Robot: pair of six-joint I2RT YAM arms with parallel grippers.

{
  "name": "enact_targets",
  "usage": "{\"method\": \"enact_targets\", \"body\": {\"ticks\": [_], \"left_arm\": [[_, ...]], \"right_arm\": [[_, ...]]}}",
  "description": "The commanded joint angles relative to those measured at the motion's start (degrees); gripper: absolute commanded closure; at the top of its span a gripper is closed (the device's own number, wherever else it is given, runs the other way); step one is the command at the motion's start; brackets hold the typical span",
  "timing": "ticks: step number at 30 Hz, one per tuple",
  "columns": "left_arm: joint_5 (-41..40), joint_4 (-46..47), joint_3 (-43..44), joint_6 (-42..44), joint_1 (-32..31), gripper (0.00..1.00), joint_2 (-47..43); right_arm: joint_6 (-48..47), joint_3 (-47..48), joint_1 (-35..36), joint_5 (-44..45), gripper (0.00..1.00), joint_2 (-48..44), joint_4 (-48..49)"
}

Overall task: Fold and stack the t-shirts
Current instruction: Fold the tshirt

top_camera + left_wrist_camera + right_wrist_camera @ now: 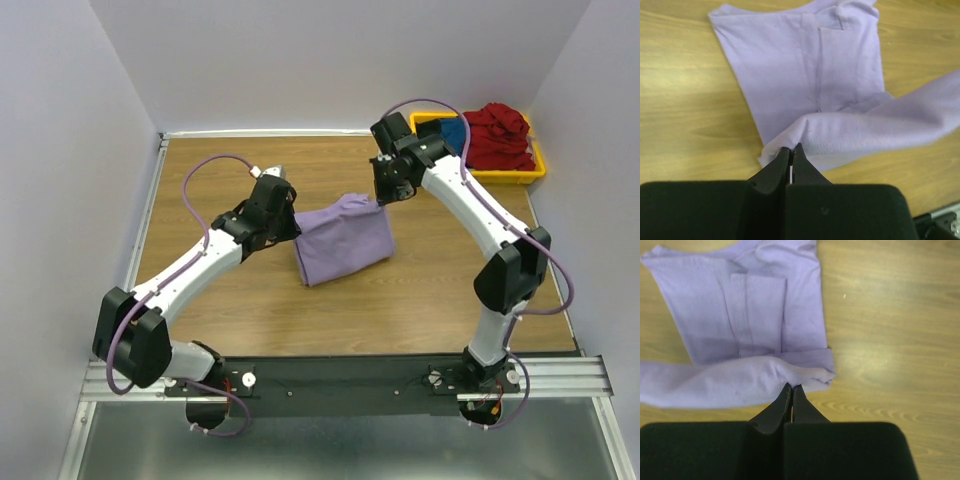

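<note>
The lavender-purple t-shirt (343, 242) lies partly folded on the wooden table, its far edge lifted between my two grippers. My left gripper (292, 212) is shut on the shirt's left corner; the left wrist view shows the black jaws pinching a fold of cloth (840, 135), gripper (791, 148). My right gripper (384, 202) is shut on the right corner; the right wrist view shows its tips (792, 387) pinching the rolled edge (740, 382). Dark red shirts (498, 137) and a bit of blue cloth (455, 132) lie in the bin. Some black cloth shows there too.
A yellow plastic bin (520, 176) stands at the table's far right corner, behind my right arm. White walls close the table on left, back and right. A metal rail with the arm bases runs along the near edge (340, 378).
</note>
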Motion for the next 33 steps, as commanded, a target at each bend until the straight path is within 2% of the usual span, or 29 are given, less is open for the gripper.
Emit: {"method": "enact_targets", "body": {"ticks": [1,3,8,14,25,30,33], "left_arm": [[2.27,5.03,1.67,4.14,3.89,1.00,2.95],[3.93,7.66,2.19,5.45,7.84,1.00,5.76],[6.30,11.53,4.04,8.01,11.01,1.00,12.27],[7.37,15.05,7.12,9.50,13.39,1.00,19.57],[6.84,20.50,8.53,8.45,16.20,1.00,27.48],[6.58,21.73,6.95,6.78,16.12,1.00,27.84],[5.88,22.08,6.42,5.81,16.21,0.97,27.49]], "right_arm": [[-2.52,5.65,-2.57,-2.58,0.99,4.98,2.36],[-2.87,8.90,-4.32,-4.07,0.99,8.76,3.77],[-3.84,12.69,-5.82,-3.91,0.99,15.09,7.88],[-3.40,15.59,-8.20,-5.84,0.99,22.66,14.40],[-3.93,16.21,-9.60,-6.81,0.99,28.64,23.37],[-4.28,16.13,-9.87,-6.89,0.91,29.70,24.60],[-3.93,16.13,-9.96,-6.89,0.76,29.79,24.78]]}}
